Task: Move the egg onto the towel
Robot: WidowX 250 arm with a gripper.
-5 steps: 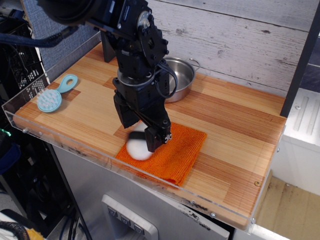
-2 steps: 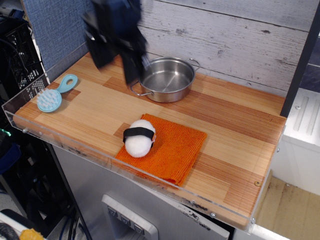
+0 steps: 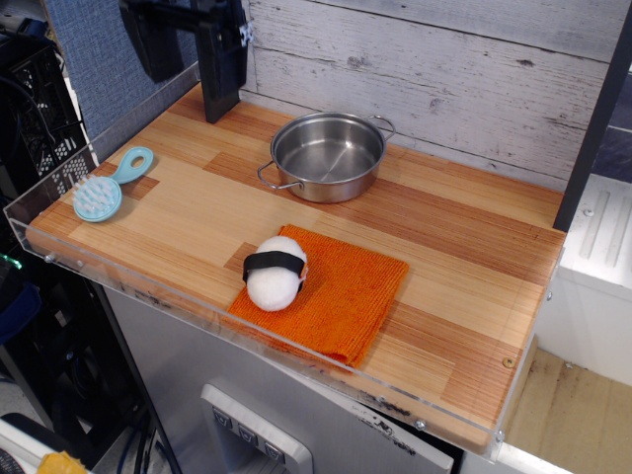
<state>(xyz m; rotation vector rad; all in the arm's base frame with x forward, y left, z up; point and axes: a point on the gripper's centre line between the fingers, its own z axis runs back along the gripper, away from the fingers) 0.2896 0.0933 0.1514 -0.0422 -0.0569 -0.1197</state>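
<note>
The egg (image 3: 276, 273), a small white oval with a black band, lies on the left part of the orange towel (image 3: 346, 294), near the front edge of the wooden table. My gripper (image 3: 188, 54) is high at the back left, far from the egg. Its two dark fingers (image 3: 221, 59) hang apart with nothing between them. The upper part of the gripper is cut off by the frame's top edge.
A steel pot (image 3: 328, 156) with two handles stands at the back middle, behind the towel. A light blue brush (image 3: 107, 190) lies at the left. A clear plastic rim (image 3: 59, 259) runs along the table's front and left edges. A wooden plank wall stands behind.
My gripper has let go of the egg on the towel, risen and drawn back to the back left corner. The egg stays where it was set down.
</note>
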